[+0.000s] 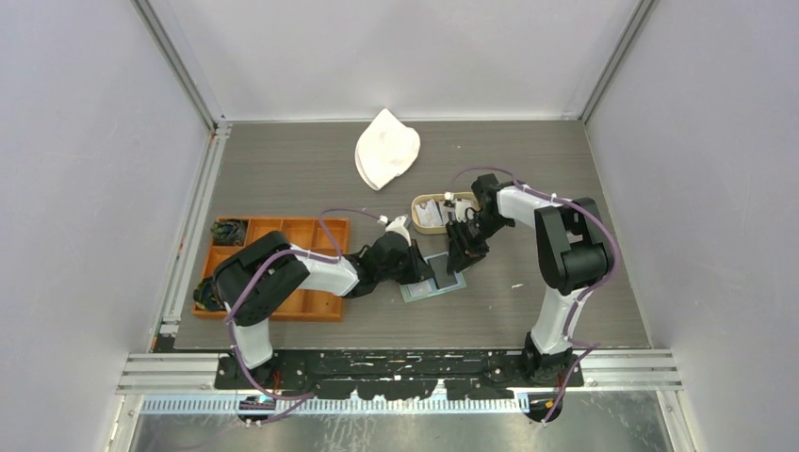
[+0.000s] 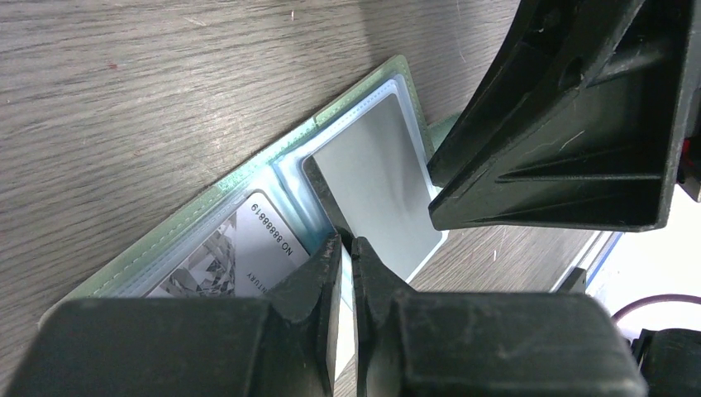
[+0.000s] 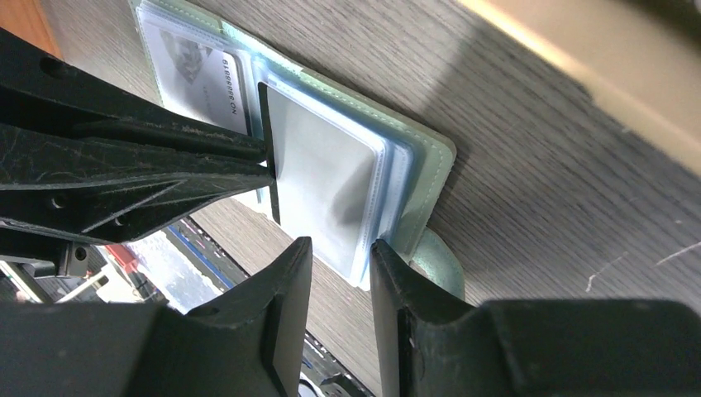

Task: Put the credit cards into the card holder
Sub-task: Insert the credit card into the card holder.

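The sage-green fold-open card holder lies open on the grey wooden table. It is near the middle, a bit toward the front edge. The left claw is almost closed and pinches the edge of a shiny silver-grey plastic card. That card rests among the clear pockets on the holder's snap-tab half. A pale printed card sits in the other half. The right claw is partly open at the pockets' outer edge and holds nothing.
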Robot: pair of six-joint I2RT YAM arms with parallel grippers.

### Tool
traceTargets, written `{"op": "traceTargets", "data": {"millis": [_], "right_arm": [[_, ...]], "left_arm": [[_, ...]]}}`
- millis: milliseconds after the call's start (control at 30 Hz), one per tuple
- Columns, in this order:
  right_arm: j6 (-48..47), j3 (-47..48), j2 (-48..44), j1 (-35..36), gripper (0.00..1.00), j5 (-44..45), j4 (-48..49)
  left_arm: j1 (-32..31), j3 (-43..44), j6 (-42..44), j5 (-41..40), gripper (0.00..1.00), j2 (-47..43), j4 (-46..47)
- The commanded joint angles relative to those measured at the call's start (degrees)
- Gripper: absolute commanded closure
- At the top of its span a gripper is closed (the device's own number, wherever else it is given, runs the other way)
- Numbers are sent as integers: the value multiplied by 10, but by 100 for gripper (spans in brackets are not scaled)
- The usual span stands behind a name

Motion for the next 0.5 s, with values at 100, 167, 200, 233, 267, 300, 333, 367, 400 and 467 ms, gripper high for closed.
{"op": "traceTargets", "data": {"millis": [100, 167, 200, 233, 267, 300, 333, 367, 400, 467], "right_arm": [[-14, 27, 19, -5, 64, -29, -21], [-20, 30, 14, -7, 67, -49, -28], [-22, 30, 11, -10, 69, -60, -30], [-24, 31, 8, -13, 71, -76, -34], [-28, 32, 7, -18, 72, -89, -38], [-31, 33, 7, -22, 72, -102, -43], [-36, 34, 7, -26, 72, -115, -48], [-42, 35, 9, -29, 73, -127, -54], [-46, 36, 11, -31, 73, -138, -60], [-49, 38, 16, -33, 73, -146, -65]], "left_arm": [[-2, 13, 4, -7, 89, 14, -7], [-2, 13, 5, -7, 90, 14, -7], [-3, 13, 5, -7, 90, 15, -6], [-2, 13, 5, -7, 90, 15, -6], [-2, 14, 5, -7, 90, 15, -6], [-2, 14, 6, -7, 90, 15, -6], [-2, 14, 6, -7, 90, 15, -6], [-2, 14, 6, -7, 90, 16, -5], [-2, 13, 6, 1, 90, 16, -4], [-2, 13, 6, 9, 89, 15, -2]]}}
